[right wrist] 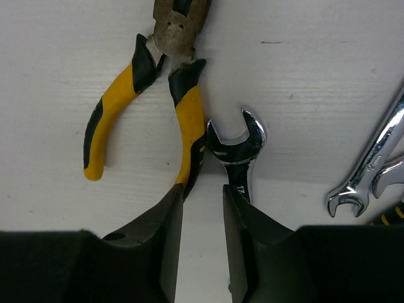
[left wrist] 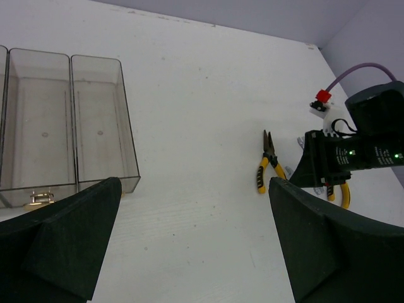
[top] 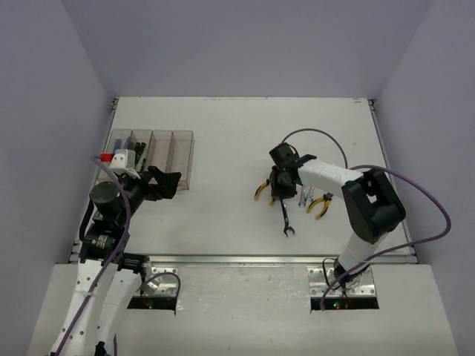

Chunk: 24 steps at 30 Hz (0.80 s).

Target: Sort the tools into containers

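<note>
A white table [top: 223, 119] is seen from above, with two robot arms at its near edge. The right gripper [right wrist: 202, 192] hangs low over tools at centre right. Its fingers [right wrist: 167, 240] stand close together with a slit of table showing between them. They do not grip anything. A dark wrench [right wrist: 237, 148] lies with its shaft under the right finger and its open end touching yellow-handled pliers [right wrist: 188, 120] on its left. Two shiny wrenches [right wrist: 363, 173] and second pliers [top: 323, 205] lie just to the right. The left gripper [left wrist: 196, 252] hovers with its fingers wide apart, beside four clear bins [top: 152, 152] at the far left.
</note>
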Available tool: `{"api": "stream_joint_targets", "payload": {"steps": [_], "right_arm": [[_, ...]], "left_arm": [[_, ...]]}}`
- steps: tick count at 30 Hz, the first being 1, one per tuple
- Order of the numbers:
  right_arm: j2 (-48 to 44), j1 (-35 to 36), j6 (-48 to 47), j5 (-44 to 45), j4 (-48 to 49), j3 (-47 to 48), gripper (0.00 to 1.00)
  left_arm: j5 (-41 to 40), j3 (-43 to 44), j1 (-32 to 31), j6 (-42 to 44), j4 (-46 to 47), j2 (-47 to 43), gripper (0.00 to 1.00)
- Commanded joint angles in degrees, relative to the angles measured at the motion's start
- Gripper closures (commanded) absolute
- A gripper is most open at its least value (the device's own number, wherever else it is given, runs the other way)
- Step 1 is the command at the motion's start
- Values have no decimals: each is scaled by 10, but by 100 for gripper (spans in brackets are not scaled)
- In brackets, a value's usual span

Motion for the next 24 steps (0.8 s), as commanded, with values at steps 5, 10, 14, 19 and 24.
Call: {"api": "stream_joint_targets", "payload": {"steps": [5,10,14,19,24], "right_arm": [[38,31,44,34,4,31,72],[67,32,71,65,5,31,76],[99,31,77,66,3,40,78],[84,32,73,54,27,29,96],[-9,31,48,12,74,1,100]], "left_arm": [[13,4,-12,-5,25,-5,0],[14,3,-18,-5,26,-8,0],[12,3,-23,-5,26,-10,0],[13,2,-32,-8,27,-5,0],[43,7,-38,-32,29,16,0]]}}
